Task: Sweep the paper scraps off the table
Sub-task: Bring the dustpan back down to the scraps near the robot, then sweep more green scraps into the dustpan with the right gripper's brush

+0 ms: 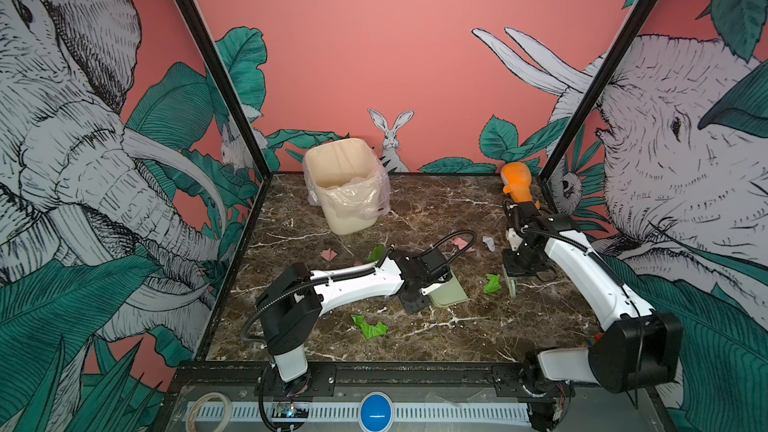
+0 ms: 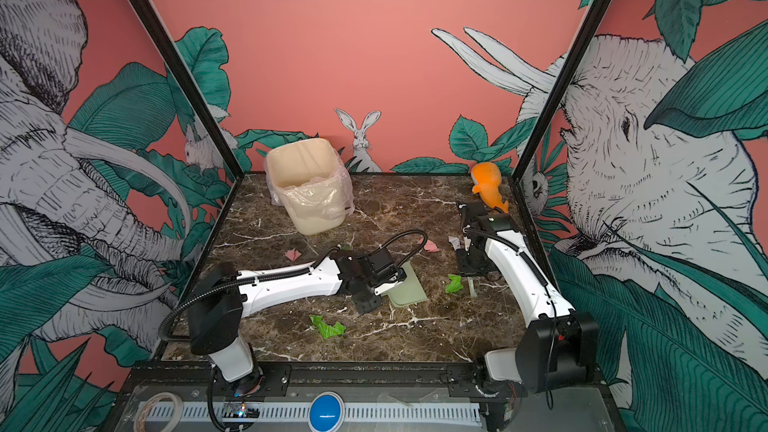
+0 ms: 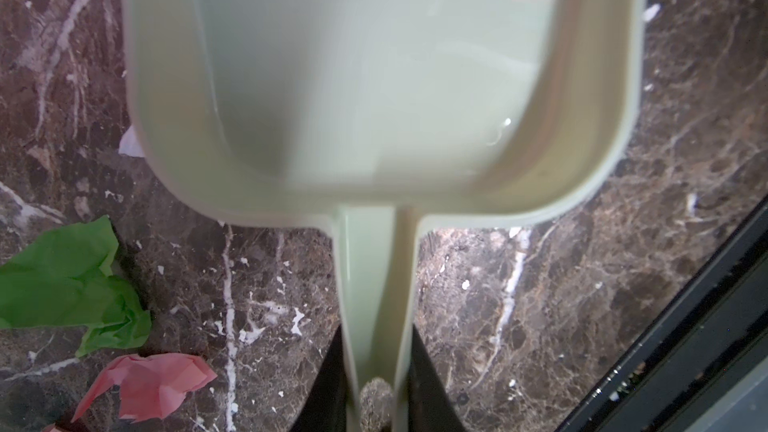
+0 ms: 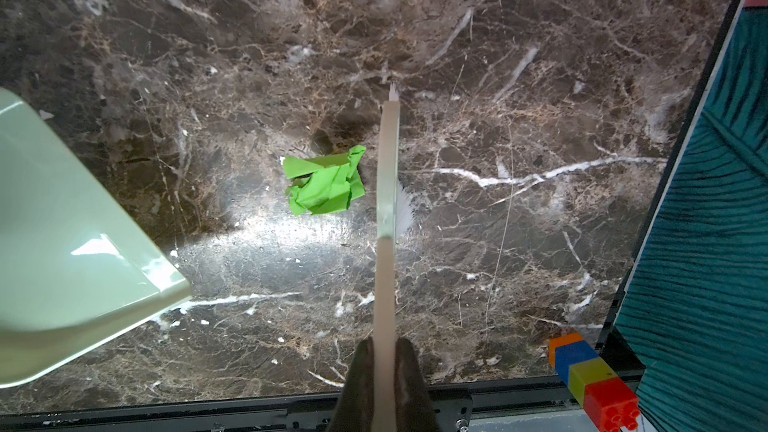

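My left gripper [image 3: 377, 332] is shut on the handle of a pale green dustpan [image 3: 374, 76], which lies low over the table [image 1: 457, 334] mid-scene in both top views [image 1: 451, 290] [image 2: 409, 290]. My right gripper [image 4: 384, 342] is shut on a thin pale brush [image 4: 388, 168], white bristles pointing down. A green paper scrap [image 4: 326, 184] [image 1: 492, 283] lies between the brush and the dustpan. Other paper scraps lie around: a green one [image 1: 370, 328], pink ones [image 1: 328, 254] [image 1: 461, 243], and a white one [image 1: 489, 243]. Green [image 3: 70, 284] and pink [image 3: 145, 384] scraps show beside the dustpan.
A cream bin [image 1: 345, 184] with a clear plastic liner stands at the back left. An orange toy [image 1: 517, 184] lies in the back right corner. Stacked coloured bricks [image 4: 590, 376] sit by the black frame at the table's front right edge.
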Robot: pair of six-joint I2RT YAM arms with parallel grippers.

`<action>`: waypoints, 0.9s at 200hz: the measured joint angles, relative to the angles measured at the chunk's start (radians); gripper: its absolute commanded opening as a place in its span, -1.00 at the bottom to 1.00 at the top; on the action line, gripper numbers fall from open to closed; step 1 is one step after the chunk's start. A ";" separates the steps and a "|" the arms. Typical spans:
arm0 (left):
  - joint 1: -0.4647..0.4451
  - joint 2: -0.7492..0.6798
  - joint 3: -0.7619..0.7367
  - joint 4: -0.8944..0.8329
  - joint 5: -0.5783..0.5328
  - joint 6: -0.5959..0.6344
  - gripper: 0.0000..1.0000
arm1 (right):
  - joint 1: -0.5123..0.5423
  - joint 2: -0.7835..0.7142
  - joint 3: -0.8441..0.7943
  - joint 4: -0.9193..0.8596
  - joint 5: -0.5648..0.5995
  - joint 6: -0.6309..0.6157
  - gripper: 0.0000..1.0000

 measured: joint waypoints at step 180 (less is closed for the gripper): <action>-0.027 0.068 0.000 0.018 0.030 0.056 -0.63 | 0.150 -0.022 0.035 -0.101 0.008 0.060 -1.00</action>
